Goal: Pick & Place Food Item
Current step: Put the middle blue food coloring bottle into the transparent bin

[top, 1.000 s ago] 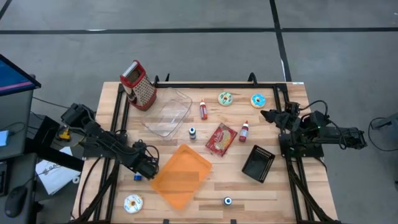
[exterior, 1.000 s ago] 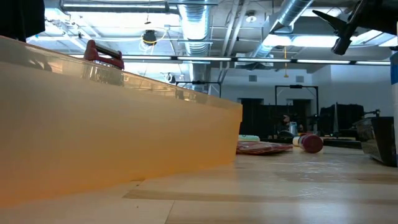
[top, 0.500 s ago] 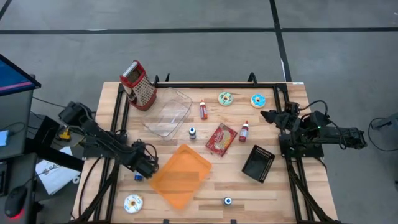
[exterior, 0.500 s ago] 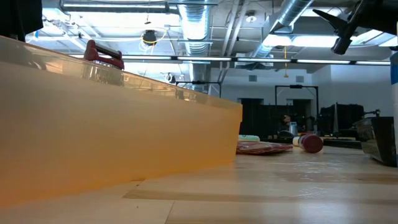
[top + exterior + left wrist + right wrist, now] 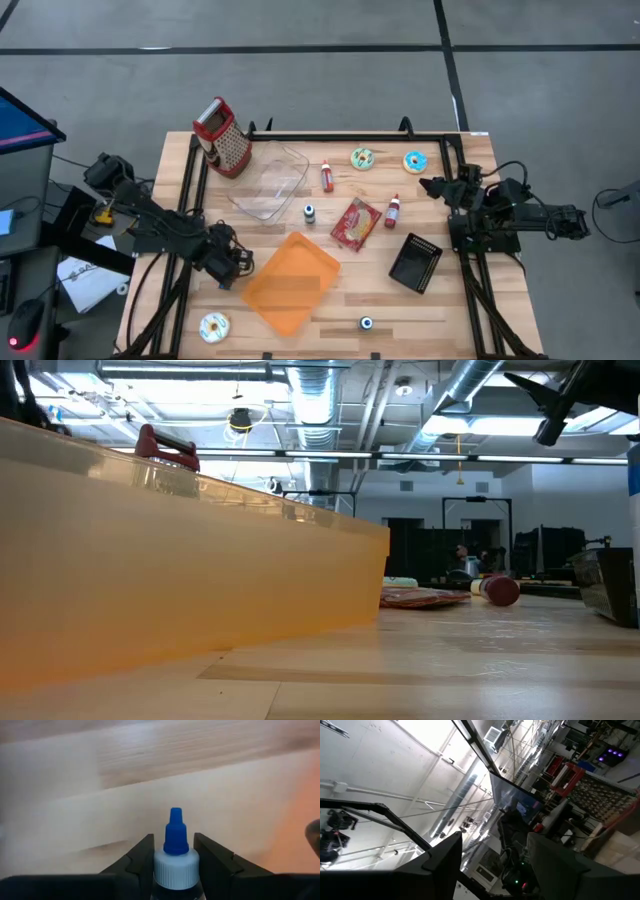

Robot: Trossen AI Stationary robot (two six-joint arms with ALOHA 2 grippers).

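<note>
**A:** From above, where are you working?

**B:** My left gripper (image 5: 230, 272) is sitting at the left side of the table (image 5: 440, 312), just beside the left corner of the orange tray (image 5: 290, 281). From up there I cannot make out what is between its fingers. My right gripper (image 5: 432, 187) is waiting at the right edge of the table, well apart from the food items.

**A:** And the level view across the table?

**B:** The orange tray's wall (image 5: 180, 570) is filling most of it. Past it, the red-handled grater (image 5: 165, 448) is showing above the wall, and a red packet (image 5: 425, 597) and a red-capped bottle (image 5: 495, 590) are lying on the wood farther back. My right gripper is showing at the top right.

**A:** Your left wrist?

**B:** Here I am clamping my left fingers (image 5: 140, 862) on the small bottle with the blue nozzle (image 5: 175, 857), one finger touching each side of its white cap. The bottle is standing upright between them, with bare wood behind it.

**A:** Your right wrist?

**B:** My right fingers (image 5: 445, 857) are standing wide apart with nothing between them, pointing up at the ceiling and the room.
</note>
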